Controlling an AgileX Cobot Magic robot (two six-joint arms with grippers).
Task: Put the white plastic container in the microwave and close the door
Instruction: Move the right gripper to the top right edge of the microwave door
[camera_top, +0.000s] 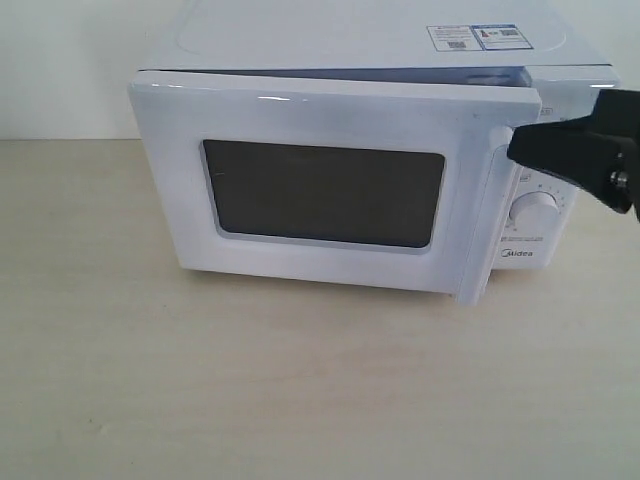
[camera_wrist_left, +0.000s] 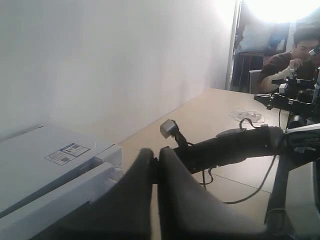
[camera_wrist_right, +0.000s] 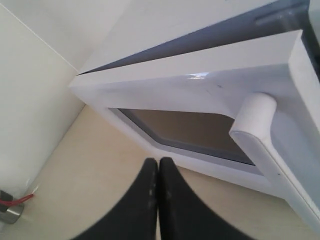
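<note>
Just beyond my right claw, pressed together, the door stands slightly ajar, its long handle upright alongside.

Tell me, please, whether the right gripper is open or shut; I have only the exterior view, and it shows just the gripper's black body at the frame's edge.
Observer: Shut. In the right wrist view the right gripper has its fingers pressed together with nothing between them, facing the door.
Operator: Thank you. Where is the left gripper? I cannot see it at all.
Observer: The left wrist view shows the left gripper shut and empty, held high, well away from the stickered top of the microwave.
Operator: Is anyone near the rig?
Observer: Yes, a person is in the background of the left wrist view.
</note>
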